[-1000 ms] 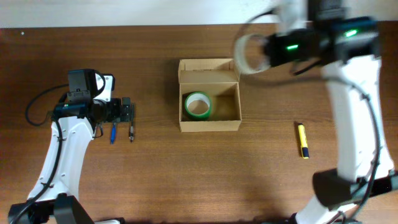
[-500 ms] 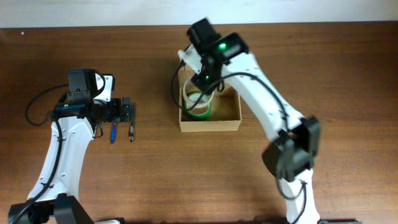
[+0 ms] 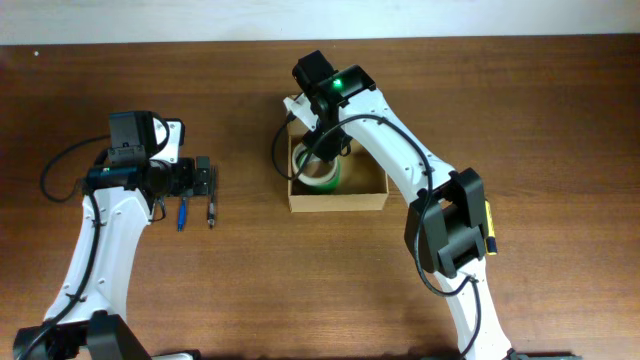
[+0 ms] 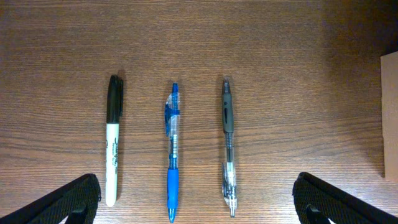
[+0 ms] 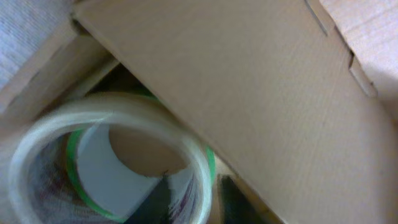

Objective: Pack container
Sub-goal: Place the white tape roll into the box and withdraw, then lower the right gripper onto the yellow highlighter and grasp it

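Observation:
The container (image 3: 340, 201) is a tan cardboard box with its flap lid (image 5: 249, 81) up at the back. A green tape roll (image 3: 325, 180) lies inside on the left and also shows in the right wrist view (image 5: 210, 163). My right gripper (image 3: 310, 150) is opening to let go of a clear tape roll (image 3: 284, 152), with its wall (image 5: 194, 180) still between the fingers (image 5: 196, 202) over the box's left side, above the green roll. My left gripper (image 4: 199, 205) is open and empty, above three pens, left of the box (image 4: 390, 112).
A white marker with a black cap (image 4: 112, 140), a blue pen (image 4: 172, 152) and a clear pen with a black grip (image 4: 228, 149) lie side by side under my left gripper (image 3: 205, 180). A yellow marker (image 3: 488, 228) lies right of the box, partly behind the right arm.
My right arm swung from the back right to over the box's left side with the clear tape roll, then settled lower onto the green roll. The left arm has not moved.

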### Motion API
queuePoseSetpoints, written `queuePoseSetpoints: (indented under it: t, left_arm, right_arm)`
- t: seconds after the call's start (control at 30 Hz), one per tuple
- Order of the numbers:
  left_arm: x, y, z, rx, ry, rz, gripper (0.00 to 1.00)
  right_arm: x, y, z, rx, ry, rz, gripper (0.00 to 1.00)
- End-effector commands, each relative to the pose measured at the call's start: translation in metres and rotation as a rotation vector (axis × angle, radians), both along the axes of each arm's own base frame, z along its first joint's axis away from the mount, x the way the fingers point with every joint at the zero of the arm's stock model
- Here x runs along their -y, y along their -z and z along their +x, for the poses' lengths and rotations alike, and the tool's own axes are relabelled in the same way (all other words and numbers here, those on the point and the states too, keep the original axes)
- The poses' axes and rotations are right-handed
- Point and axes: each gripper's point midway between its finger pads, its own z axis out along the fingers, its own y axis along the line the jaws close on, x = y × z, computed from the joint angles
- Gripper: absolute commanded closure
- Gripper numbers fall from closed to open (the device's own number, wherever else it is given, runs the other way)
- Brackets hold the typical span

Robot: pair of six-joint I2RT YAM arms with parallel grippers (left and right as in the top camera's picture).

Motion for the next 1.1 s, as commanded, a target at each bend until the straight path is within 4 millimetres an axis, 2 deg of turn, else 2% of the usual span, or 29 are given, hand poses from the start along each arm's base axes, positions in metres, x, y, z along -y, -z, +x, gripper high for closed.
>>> queuePoseSetpoints:
  t: [0.0, 0.13, 0.23, 0.33, 0.37, 0.43, 0.47, 0.5, 0.57, 0.63, 0.67, 0.73, 0.8, 0.83, 0.87, 0.97, 1.07]
  left_arm:
    - [0.0, -0.004, 0.005, 0.012, 0.017, -0.001, 0.01]
    - [0.0, -0.004, 0.005, 0.012, 0.017, -0.001, 0.01]
    - [0.0, -0.004, 0.005, 0.012, 0.017, -0.001, 0.01]
    - [0.0, -0.004, 0.005, 0.012, 0.017, -0.001, 0.01]
    - [0.0, -0.004, 0.005, 0.012, 0.017, -0.001, 0.01]
    - [0.0, -0.004, 0.005, 0.012, 0.017, -0.001, 0.01]
    - [0.0, -0.004, 0.005, 0.012, 0.017, -0.001, 0.01]
    - [0.0, -0.004, 0.005, 0.012, 0.017, -0.001, 0.01]
    - [0.0, -0.004, 0.005, 0.012, 0.017, -0.001, 0.01]
    - [0.0, -0.004, 0.005, 0.012, 0.017, -0.001, 0.01]
    - [0.0, -0.004, 0.005, 0.012, 0.017, -0.001, 0.01]
    - [0.0, -0.004, 0.005, 0.012, 0.017, -0.001, 0.01]
    - [0.0, -0.004, 0.005, 0.012, 0.017, -0.001, 0.01]
    - [0.0, -0.004, 0.005, 0.012, 0.017, -0.001, 0.01]
    - [0.0, -0.004, 0.005, 0.012, 0.017, -0.001, 0.01]
    - [0.0, -0.004, 0.005, 0.012, 0.017, -0.001, 0.01]
    - [0.0, -0.004, 0.005, 0.012, 0.017, -0.001, 0.01]
  right_arm:
    - [-0.002, 0.005, 0.0, -0.013, 0.01, 0.009, 0.67]
    - [0.002, -0.001, -0.007, -0.03, 0.009, -0.005, 0.67]
    - [0.008, -0.031, -0.012, -0.013, 0.012, -0.01, 0.67]
    - [0.01, -0.096, -0.01, 0.104, 0.022, 0.051, 0.61]
    - [0.014, -0.125, -0.011, 0.162, 0.036, 0.075, 0.59]
    - [0.031, -0.181, -0.016, 0.282, 0.093, 0.112, 0.57]
    - [0.046, -0.214, -0.022, 0.35, 0.131, 0.138, 0.57]
    - [0.054, -0.228, -0.025, 0.378, 0.146, 0.152, 0.57]
    - [0.092, -0.27, -0.033, 0.468, 0.24, 0.203, 0.57]
    - [0.134, -0.292, -0.039, 0.532, 0.344, 0.228, 0.57]
    - [0.159, -0.297, -0.042, 0.558, 0.404, 0.23, 0.55]
    - [0.2, -0.293, -0.048, 0.584, 0.521, 0.224, 0.51]
    - [0.245, -0.268, -0.061, 0.565, 0.632, 0.18, 0.44]
    - [0.261, -0.251, -0.067, 0.533, 0.673, 0.162, 0.4]
    - [0.273, -0.232, -0.074, 0.49, 0.709, 0.144, 0.34]
    - [0.303, -0.17, -0.092, 0.335, 0.8, 0.076, 0.34]
    - [0.315, -0.117, -0.1, 0.222, 0.843, 0.036, 0.31]
